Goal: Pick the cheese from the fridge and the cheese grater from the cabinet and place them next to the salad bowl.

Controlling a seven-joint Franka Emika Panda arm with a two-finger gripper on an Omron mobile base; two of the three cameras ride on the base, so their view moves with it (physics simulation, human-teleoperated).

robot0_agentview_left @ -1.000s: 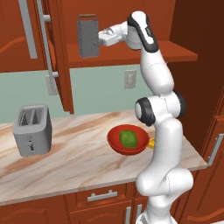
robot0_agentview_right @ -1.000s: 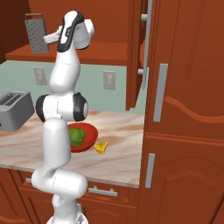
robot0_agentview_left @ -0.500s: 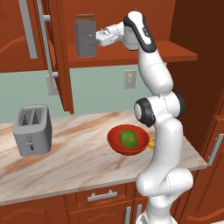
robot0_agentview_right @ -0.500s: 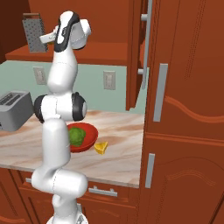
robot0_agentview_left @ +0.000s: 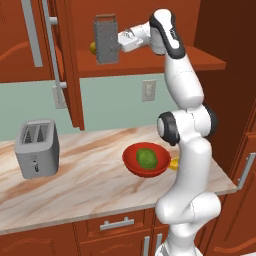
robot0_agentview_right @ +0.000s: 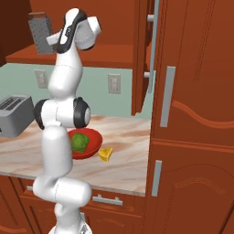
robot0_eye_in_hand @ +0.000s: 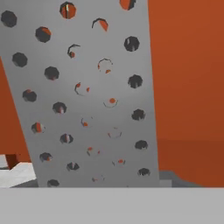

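The grey perforated cheese grater (robot0_agentview_left: 105, 39) stands at the shelf of the open wooden cabinet (robot0_agentview_left: 150, 62), slightly tilted. My gripper (robot0_agentview_left: 119, 42) reaches in from the right and is shut on its side. From the other side, the grater (robot0_agentview_right: 40, 33) and gripper (robot0_agentview_right: 49, 40) show at the upper left. In the hand view the grater's face (robot0_eye_in_hand: 87, 96) sits right against the camera and hides the fingertips. The red salad bowl (robot0_agentview_left: 145, 160) with its green ball rests on the counter by the arm's base. The yellow cheese (robot0_agentview_right: 106, 154) lies beside the bowl (robot0_agentview_right: 82, 142). The fridge is out of view.
A silver toaster (robot0_agentview_left: 37, 148) stands on the marble counter (robot0_agentview_left: 90, 185) at the left. The open cabinet door (robot0_agentview_left: 62, 65) hangs left of the grater. A small yellow fruit (robot0_agentview_left: 93, 47) sits behind the grater. Tall wooden panels (robot0_agentview_right: 192, 114) with bar handles close off the right.
The jaws have closed in on the grater. The grater has shifted a little toward the arm and now leans slightly.
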